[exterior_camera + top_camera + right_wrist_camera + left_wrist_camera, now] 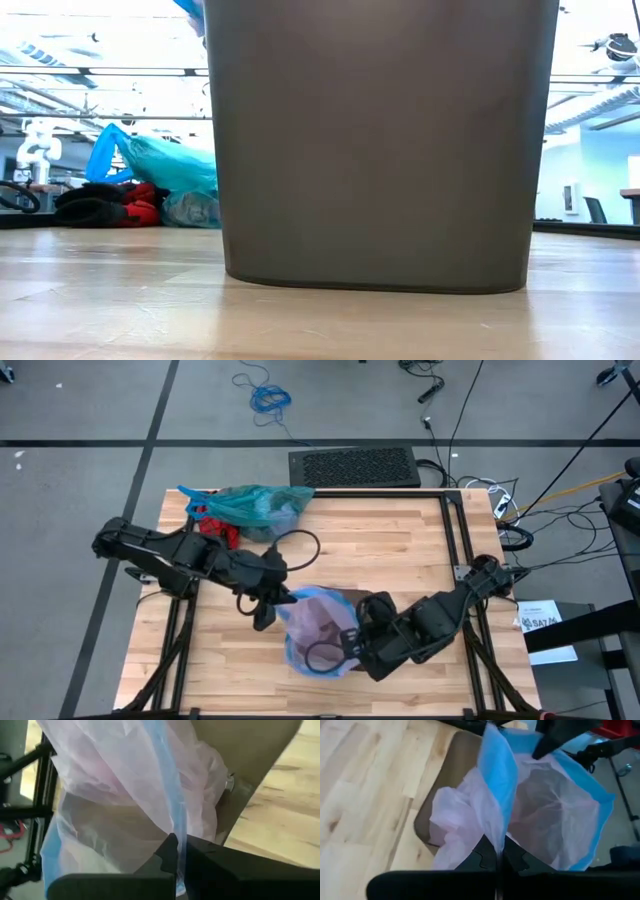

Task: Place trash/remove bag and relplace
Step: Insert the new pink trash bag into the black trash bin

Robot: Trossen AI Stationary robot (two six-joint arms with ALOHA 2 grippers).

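Item: pink bag with blue edge (318, 622), pinched at opposite rim sides by my left gripper (496, 856) and right gripper (179, 851), both clamped shut. Risk, as I judge it: thin film tears or slips if I pull apart unevenly, or the bin (380, 140) tips.

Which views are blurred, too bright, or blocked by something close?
Low view: the grey bin fills the frame and the room behind is overexposed. Left wrist view: soft focus on the pink bag. Right wrist view: pink bag very near, blurred. High view: even light.
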